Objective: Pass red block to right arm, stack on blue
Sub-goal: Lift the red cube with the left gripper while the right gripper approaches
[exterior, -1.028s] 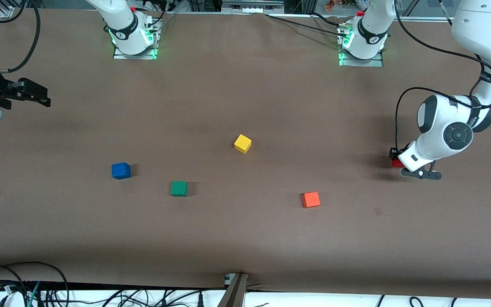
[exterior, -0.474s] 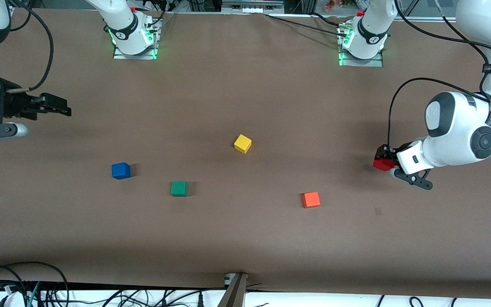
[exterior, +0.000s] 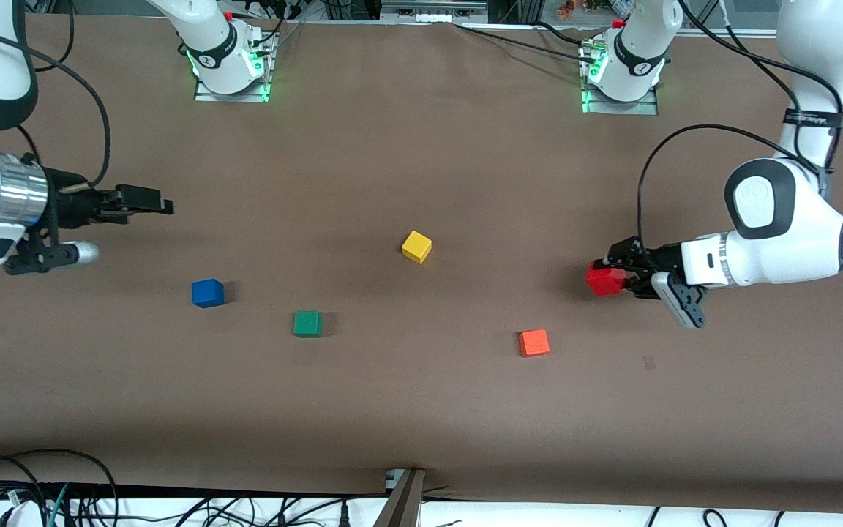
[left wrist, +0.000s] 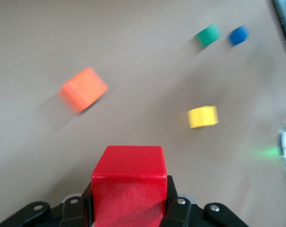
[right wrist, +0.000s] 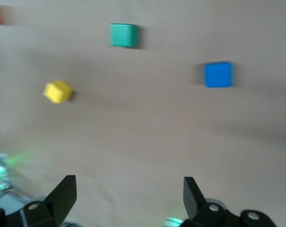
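My left gripper (exterior: 604, 278) is shut on the red block (exterior: 604, 280) and holds it in the air over the left arm's end of the table; the block fills the space between the jaws in the left wrist view (left wrist: 128, 182). My right gripper (exterior: 154, 203) is open and empty in the air over the right arm's end, its tips wide apart in the right wrist view (right wrist: 128, 194). The blue cube (exterior: 207, 293) lies on the table, nearer to the front camera than the spot under that gripper, and shows in the right wrist view (right wrist: 218, 74).
A green cube (exterior: 307, 323) lies beside the blue one toward the left arm's end. A yellow cube (exterior: 416, 247) sits mid-table. An orange-red cube (exterior: 534, 342) lies nearer to the front camera than the spot under the red block. Both arm bases (exterior: 227, 66) stand along the back edge.
My left gripper has lifted the red block and carried it toward mid-table, turning level. My right gripper has come in from the table's end toward the middle.
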Tool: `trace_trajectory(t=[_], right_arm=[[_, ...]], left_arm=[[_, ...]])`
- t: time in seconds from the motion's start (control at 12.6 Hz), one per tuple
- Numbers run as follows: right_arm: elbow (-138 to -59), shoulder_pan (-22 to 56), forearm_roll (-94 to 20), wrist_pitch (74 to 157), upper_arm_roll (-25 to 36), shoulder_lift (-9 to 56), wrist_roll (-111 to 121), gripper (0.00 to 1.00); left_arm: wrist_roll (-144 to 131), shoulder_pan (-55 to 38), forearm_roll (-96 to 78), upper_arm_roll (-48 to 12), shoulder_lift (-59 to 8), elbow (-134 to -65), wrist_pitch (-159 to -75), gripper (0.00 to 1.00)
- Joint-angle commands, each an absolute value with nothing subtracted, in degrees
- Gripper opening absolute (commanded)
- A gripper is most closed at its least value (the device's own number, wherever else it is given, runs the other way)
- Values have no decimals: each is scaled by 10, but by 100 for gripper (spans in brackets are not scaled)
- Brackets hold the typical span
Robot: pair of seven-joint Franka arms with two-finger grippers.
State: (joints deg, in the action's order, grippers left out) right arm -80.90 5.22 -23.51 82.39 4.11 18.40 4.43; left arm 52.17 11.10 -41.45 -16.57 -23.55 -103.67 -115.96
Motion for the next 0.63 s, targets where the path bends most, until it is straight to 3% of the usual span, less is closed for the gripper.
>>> trace_trajectory(t=[0.0, 0.24, 0.55], right_arm=[[-799, 38, -349, 822, 41, 234, 59, 100], [-802, 37, -482, 827, 41, 290, 78, 100], [-809, 44, -644, 828, 39, 361, 135, 100]], left_arm=[[587, 100, -488, -192, -251, -1000, -1156, 1], [690, 87, -547, -233, -277, -949, -1157, 2], [860, 47, -696, -235, -330, -897, -1165, 6]])
